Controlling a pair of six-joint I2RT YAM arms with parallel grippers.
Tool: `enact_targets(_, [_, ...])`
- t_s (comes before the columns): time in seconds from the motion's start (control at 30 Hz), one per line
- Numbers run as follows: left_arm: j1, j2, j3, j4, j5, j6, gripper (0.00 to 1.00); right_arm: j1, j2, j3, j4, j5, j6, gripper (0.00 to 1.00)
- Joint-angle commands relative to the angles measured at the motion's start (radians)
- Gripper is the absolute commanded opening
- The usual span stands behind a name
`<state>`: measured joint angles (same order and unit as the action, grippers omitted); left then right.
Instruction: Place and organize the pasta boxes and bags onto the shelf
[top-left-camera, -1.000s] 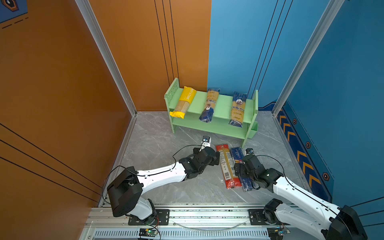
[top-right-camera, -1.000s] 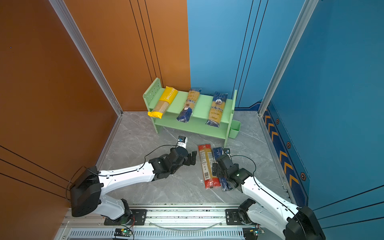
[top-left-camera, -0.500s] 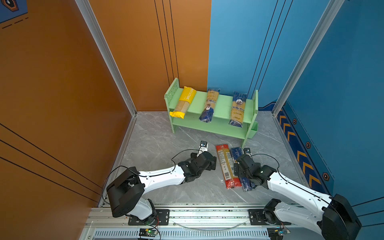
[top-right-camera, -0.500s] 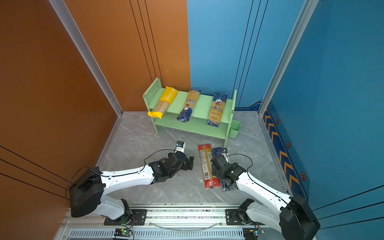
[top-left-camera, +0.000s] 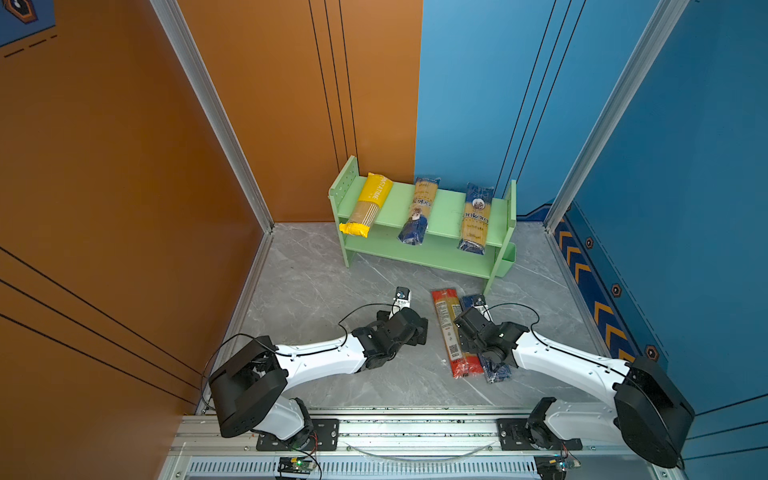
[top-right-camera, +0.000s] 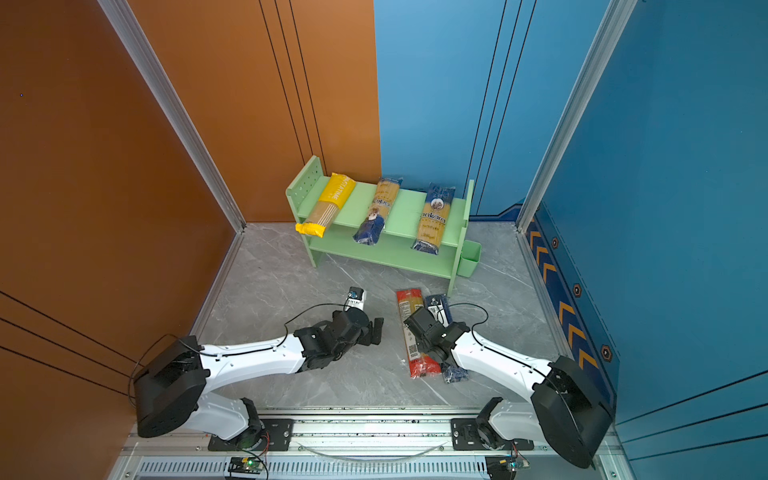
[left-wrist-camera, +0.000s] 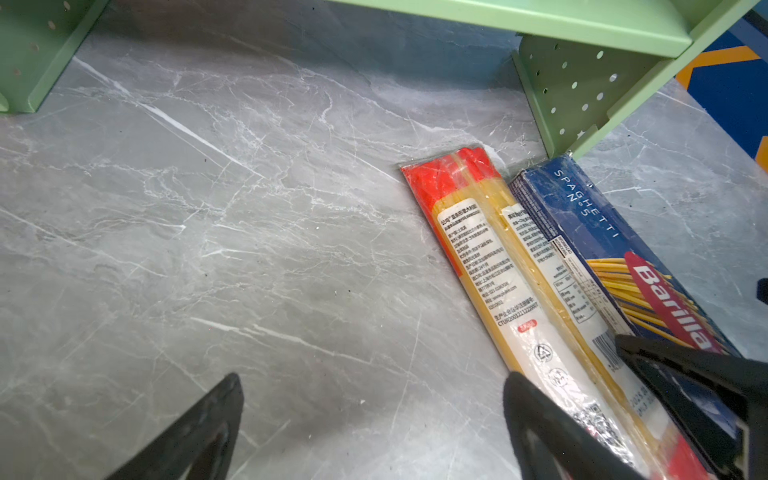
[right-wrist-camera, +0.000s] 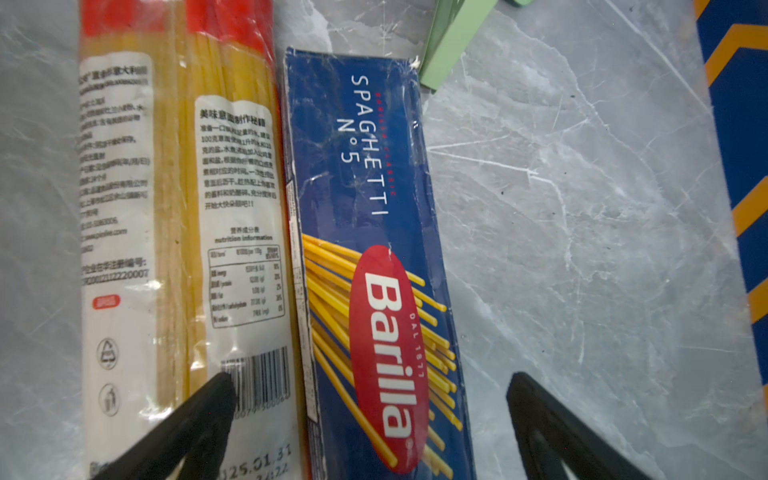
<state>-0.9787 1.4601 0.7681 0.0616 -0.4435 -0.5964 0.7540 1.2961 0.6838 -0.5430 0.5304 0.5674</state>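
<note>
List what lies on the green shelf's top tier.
Yellow pack, middle ankara pack and right ankara pack, front ends overhanging. The top tier hides the back of the lower tier.

- The left gripper (top-left-camera: 419, 332) is easing back from the shelf (top-left-camera: 444, 212), coming in closer to its own base.
- The right gripper (right-wrist-camera: 370, 378) is turning almost on the spot over the Barilla box (right-wrist-camera: 365, 187).
- The right arm's shoulder (top-left-camera: 652, 407) is swinging in toward the middle.
</note>
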Motion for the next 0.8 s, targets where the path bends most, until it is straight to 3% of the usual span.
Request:
enact_targets(0.0, [0.012,-0.03,-0.023,0.013,0.005,-0.011,0.98,0.008,0.026,0.038,-0.085,0.083,0.04,1.0])
enact_targets(0.3, [0.025,-0.064,-0.074,0.013,-0.001,-0.013,0.98,0.01,0.034,0.046,-0.099,0.092,0.055,1.0])
enact_targets(0.77, [0.051,-0.106,-0.133,0.021,0.01,-0.027,0.98,0.008,0.184,0.12,-0.199,0.137,0.153,1.0])
